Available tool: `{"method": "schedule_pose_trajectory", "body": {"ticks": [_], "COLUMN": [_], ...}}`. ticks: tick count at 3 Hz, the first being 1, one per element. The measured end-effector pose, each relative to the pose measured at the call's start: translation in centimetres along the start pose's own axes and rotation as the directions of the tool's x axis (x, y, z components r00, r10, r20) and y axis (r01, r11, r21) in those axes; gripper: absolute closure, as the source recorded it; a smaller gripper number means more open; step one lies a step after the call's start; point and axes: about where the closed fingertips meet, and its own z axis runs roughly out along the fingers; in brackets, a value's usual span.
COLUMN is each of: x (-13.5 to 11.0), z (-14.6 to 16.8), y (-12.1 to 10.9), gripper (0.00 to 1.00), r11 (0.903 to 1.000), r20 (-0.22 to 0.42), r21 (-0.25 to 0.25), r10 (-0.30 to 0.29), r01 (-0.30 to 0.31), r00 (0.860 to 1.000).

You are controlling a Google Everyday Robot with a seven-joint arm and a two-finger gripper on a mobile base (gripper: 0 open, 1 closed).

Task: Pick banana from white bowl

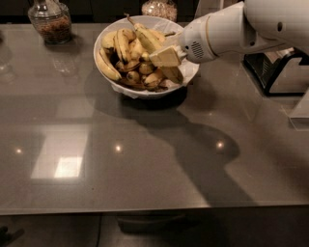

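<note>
The white bowl stands at the back middle of the grey counter and holds several bananas. The banana, long, greenish-yellow and speckled, lies slantwise across the pile, its dark stem pointing up past the far rim. My gripper reaches in from the right over the bowl's right half. Its cream fingers are closing across the lower part of the banana, whose end shows below them. Smaller yellow bananas lie along the bowl's left side.
A glass jar with dark contents stands at the back left. Another jar stands just behind the bowl. A dark appliance sits at the right edge, under my arm. The counter's front edge runs along the bottom.
</note>
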Motion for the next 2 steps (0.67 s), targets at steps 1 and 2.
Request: {"method": "schedule_pose_trajectory", "body": {"ticks": [1, 2], "x": [0.5, -0.6], "z": [-0.3, -1.7], "y": [0.1, 0.1], "gripper": [0.93, 1.0], "r11": [1.0, 0.9986], "r20": [-0.018, -0.071], "r21": [0.008, 0.039], "r10": [0.002, -0.033], "r01": [-0.002, 0.036], "r00": [1.0, 0.997]}}
